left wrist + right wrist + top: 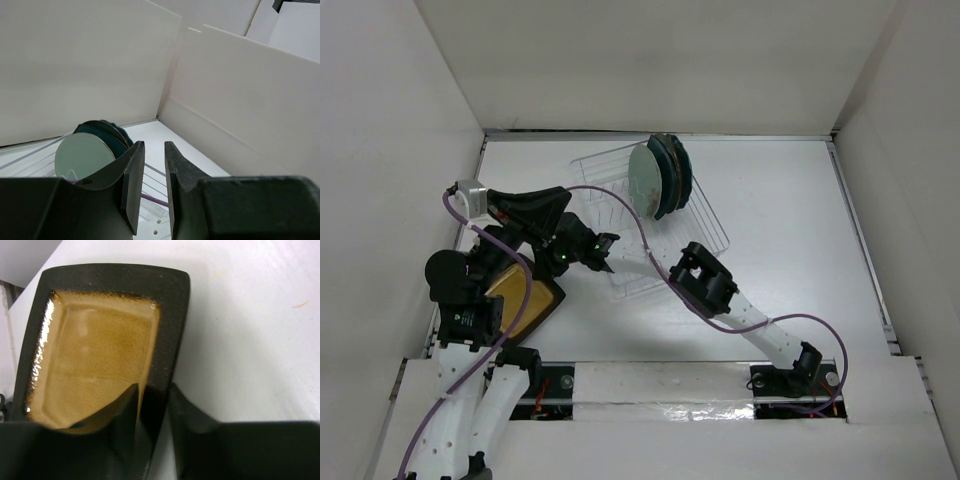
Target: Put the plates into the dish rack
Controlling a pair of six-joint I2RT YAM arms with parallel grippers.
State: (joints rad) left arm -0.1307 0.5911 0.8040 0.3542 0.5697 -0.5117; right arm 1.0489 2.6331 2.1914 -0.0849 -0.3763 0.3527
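The clear dish rack [705, 215] sits at the back middle of the table. A pale green plate [643, 180] stands upright in it, with dark teal plates [673, 168] right behind it. The square mustard-yellow plate [520, 295] with a black rim lies at the left, partly hidden by the left arm. My right gripper [558, 277] reaches across to it and is closing on its right rim [167, 340], one finger over the inside and one outside. My left gripper [563, 205] is slightly open and empty, in the air left of the rack and pointing at it.
White walls enclose the table on the left, back and right. The purple cable [620, 210] loops over the rack's near-left part. In the left wrist view the green plate [82, 157] and teal plates [112, 134] stand left of my gripper [154, 145].
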